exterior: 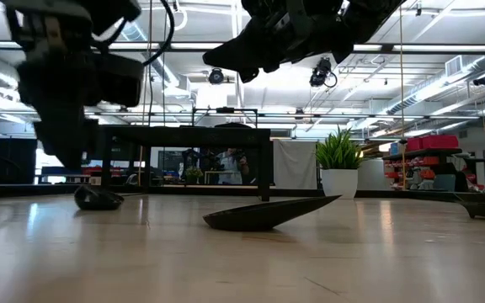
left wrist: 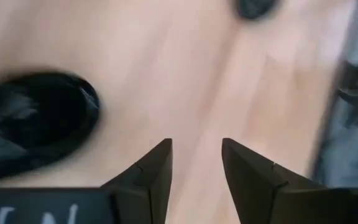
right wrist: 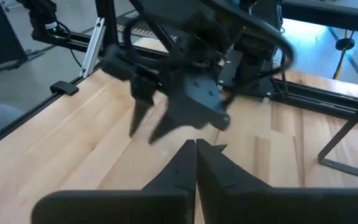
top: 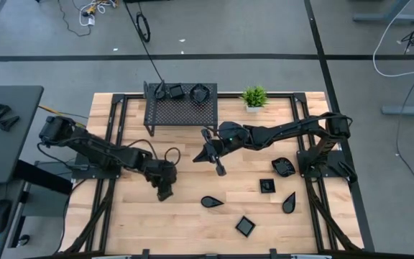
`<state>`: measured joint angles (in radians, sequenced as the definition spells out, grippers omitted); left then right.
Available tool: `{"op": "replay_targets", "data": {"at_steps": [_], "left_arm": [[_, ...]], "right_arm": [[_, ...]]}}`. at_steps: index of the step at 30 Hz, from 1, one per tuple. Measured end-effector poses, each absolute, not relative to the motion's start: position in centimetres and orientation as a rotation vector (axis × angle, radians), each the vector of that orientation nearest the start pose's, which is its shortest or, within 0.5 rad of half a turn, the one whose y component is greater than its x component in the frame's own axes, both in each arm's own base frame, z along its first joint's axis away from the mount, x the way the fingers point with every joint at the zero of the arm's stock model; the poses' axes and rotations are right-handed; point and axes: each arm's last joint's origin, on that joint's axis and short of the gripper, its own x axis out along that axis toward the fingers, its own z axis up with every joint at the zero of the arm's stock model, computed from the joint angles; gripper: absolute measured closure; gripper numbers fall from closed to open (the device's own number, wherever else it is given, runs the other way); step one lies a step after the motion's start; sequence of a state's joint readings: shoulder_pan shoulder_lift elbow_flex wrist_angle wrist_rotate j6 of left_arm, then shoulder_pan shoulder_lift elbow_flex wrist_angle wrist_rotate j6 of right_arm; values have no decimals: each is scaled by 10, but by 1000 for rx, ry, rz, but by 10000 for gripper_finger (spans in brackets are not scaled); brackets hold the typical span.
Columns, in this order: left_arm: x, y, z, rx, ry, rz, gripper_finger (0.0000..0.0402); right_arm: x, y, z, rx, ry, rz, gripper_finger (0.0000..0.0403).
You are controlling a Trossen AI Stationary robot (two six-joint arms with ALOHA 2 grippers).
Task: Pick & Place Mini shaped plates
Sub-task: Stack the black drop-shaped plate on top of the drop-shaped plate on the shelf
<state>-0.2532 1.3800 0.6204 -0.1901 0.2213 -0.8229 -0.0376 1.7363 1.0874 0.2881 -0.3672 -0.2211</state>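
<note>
Left gripper (top: 165,193) sits low over the wooden table (top: 185,223), and from its own wrist camera the two fingers (left wrist: 154,171) stand apart with bare wood showing in the gap, nothing between them; a glossy black plate (left wrist: 33,121) lies just off to one side, part of it cut off at the frame edge and smeared by blur. Right gripper (top: 220,170) hangs above mid-table, its fingers (right wrist: 194,158) pressed tight together and empty. From above, five plates lie loose on the right half: a teardrop plate (top: 210,202), a square plate (top: 245,226), a leaf plate (top: 289,203), a small square plate (top: 267,185) and a rounded plate (top: 283,167). More dark dishes sit on the mesh rack (top: 182,109), possibly two or three, hard to separate from the mesh
</note>
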Motion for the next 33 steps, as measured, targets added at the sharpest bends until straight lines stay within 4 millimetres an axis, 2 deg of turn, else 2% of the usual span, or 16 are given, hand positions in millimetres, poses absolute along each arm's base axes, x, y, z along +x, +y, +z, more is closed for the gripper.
{"op": "replay_targets", "data": {"at_steps": [6, 9, 13, 16, 19, 22, 25, 33], "left_arm": [[231, -87, 173, -762, 1097, -29, 257], [218, -99, 169, -811, 1099, 194, 257], [199, -113, 164, -1021, 1015, 573, 257], [185, -112, 159, -1100, 945, 817, 247], [179, -109, 158, -1101, 856, 937, 228], [185, -103, 159, -1111, 710, 969, 211], [192, -94, 157, -1123, 684, 1007, 210], [212, -81, 145, -1110, 718, 1002, 259]], "right_arm": [[384, -4, 230, -143, 322, 364, 392], [384, -4, 230, -144, 322, 364, 392], [384, -4, 230, -153, 319, 365, 392], [384, -4, 230, -179, 308, 369, 392], [384, -4, 231, -194, 304, 371, 392], [384, -5, 231, -194, 305, 369, 392], [384, -5, 230, -193, 307, 369, 392], [384, -5, 230, -192, 309, 369, 392]]}}
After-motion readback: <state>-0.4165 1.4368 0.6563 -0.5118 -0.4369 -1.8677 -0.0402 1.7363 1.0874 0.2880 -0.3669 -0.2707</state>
